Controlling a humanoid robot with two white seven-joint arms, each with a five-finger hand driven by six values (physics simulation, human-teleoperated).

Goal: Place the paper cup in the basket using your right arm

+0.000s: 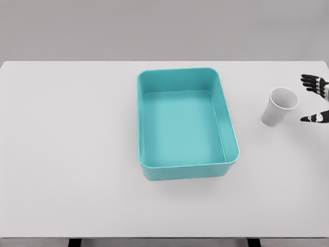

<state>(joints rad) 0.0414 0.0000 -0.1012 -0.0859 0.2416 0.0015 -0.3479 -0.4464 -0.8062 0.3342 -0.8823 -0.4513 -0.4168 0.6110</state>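
1. Table (67,154): white work surface spanning nearly the whole head view, carrying every other item. Its bare top gives the arm a free path from the cup to the basket.

2. Basket (232,135): teal rectangular tub, standing about mid-table with its opening upward and its longer sides running away from the robot. It holds nothing. It serves as the landmark below, and its open top suits a drop from above.

3. Paper cup (279,107): white, standing to the right of the basket, clear of the basket wall and level with its far half. It rests on its narrow base with the wide mouth uppermost. Its long axis is upright; in this view it appears to lean, the mouth toward the upper right, which is probably the camera's angle, not a real tilt. The task's transfer is not yet done.

4. Right hand (314,101): dark fingers entering at the picture's right edge, just beyond the cup on the side away from the basket. The upper fingers and the thumb below them stand well apart, a wide span holding nothing and not touching the cup. The gap faces the cup wall, a posture that seems set for a side grasp.

5. Left arm: not visible.
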